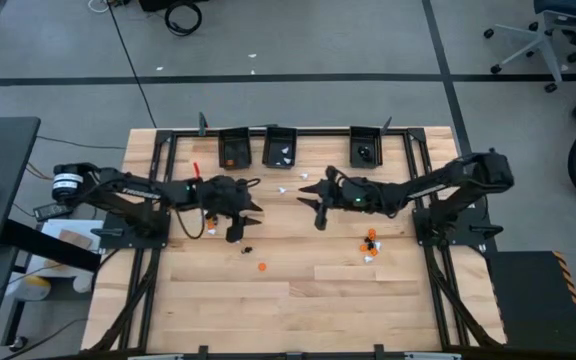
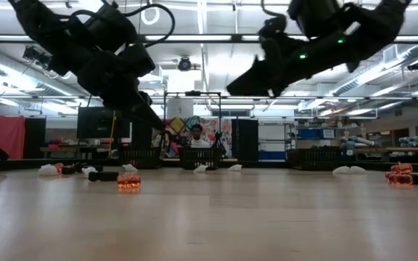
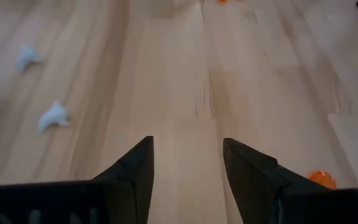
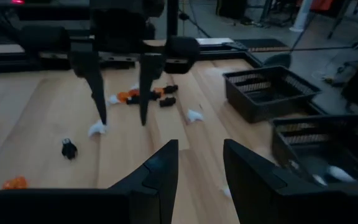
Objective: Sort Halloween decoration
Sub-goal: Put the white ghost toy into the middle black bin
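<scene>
Tiny orange trinkets (image 1: 370, 240), white trinkets (image 3: 53, 116) and a black trinket (image 4: 69, 148) are scattered on the wooden table (image 1: 298, 300). Three black bins (image 1: 279, 146) are lined along the far edge. The left gripper (image 1: 249, 222) and right gripper (image 1: 311, 200) are held above, fingers apart, empty.

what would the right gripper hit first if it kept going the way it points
Probably the left gripper: it hangs almost dead ahead of the right gripper, open above the table. Depth is unclear, so it might pass just beside.

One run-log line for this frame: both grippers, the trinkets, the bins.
left gripper: open, empty, above table | right gripper: open, empty, above table | trinkets: scattered on table | bins: three, far edge, some trinkets inside
</scene>
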Controlling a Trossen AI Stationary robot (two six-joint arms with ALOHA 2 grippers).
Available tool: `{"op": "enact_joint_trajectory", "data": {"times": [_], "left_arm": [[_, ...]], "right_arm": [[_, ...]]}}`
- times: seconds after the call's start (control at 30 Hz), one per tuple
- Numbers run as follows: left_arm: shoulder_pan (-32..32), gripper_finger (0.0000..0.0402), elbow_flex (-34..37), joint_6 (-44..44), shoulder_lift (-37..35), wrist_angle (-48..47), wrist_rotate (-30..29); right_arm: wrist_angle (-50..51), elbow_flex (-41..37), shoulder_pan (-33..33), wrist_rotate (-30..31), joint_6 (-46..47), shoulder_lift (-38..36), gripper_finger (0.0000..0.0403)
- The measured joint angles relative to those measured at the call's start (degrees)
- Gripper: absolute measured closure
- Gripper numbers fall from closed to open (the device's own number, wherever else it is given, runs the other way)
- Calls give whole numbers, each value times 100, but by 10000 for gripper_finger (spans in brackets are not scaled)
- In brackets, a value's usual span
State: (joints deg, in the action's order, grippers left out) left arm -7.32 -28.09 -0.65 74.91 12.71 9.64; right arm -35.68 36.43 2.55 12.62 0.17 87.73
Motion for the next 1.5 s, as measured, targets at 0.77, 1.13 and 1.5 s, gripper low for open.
{"op": "enact_joint_trajectory", "data": {"times": [0.77,1.13,1.5], "left_arm": [[-156,230,1717,-594,-1725,1735,-803],[-181,230,2004,-464,-1877,2236,-809],[-185,230,1993,-493,-1871,2108,-820]], "right_arm": [[-406,1342,682,-690,-211,1926,260],[-1666,1047,1005,-1063,119,2701,180],[-2558,1114,1084,-646,-121,3637,168]]}}
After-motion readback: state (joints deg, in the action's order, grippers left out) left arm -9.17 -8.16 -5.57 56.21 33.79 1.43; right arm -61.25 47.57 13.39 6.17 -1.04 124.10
